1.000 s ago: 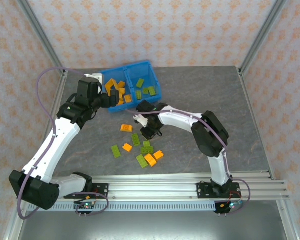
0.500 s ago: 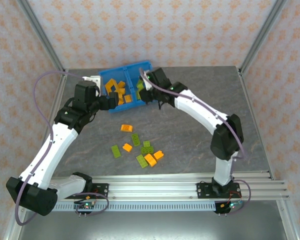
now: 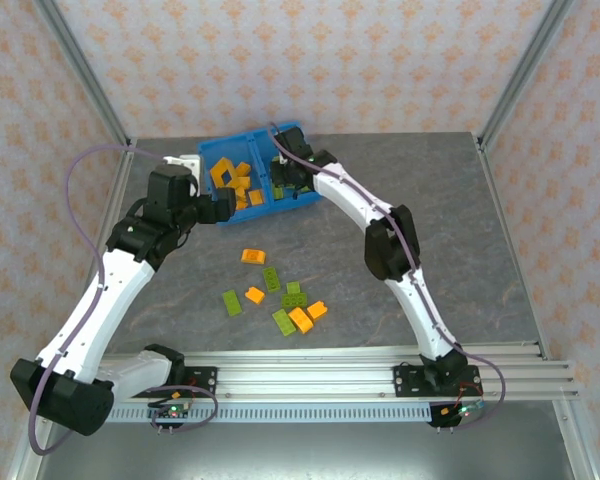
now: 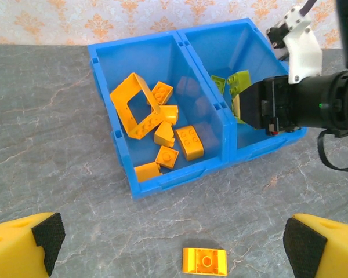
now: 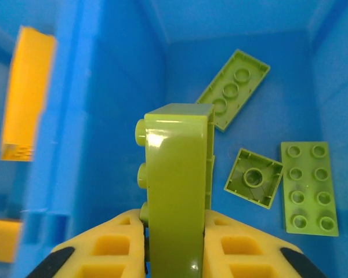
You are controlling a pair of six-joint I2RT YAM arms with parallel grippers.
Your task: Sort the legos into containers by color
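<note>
The right gripper pinched an olive-green studded plastic brick on edge above the right compartment of the bright blue plastic bin, over other green bricks. Letting go low, clear of the middle wall, looked wisest. The left gripper hung wide open, empty.

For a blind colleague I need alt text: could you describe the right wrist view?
The right gripper clamps an olive-green studded plastic brick on edge above one compartment of a bright blue plastic bin. Three flat olive-green bricks lie on its floor; orange plastic bricks show beyond the dividing wall at left.
</note>
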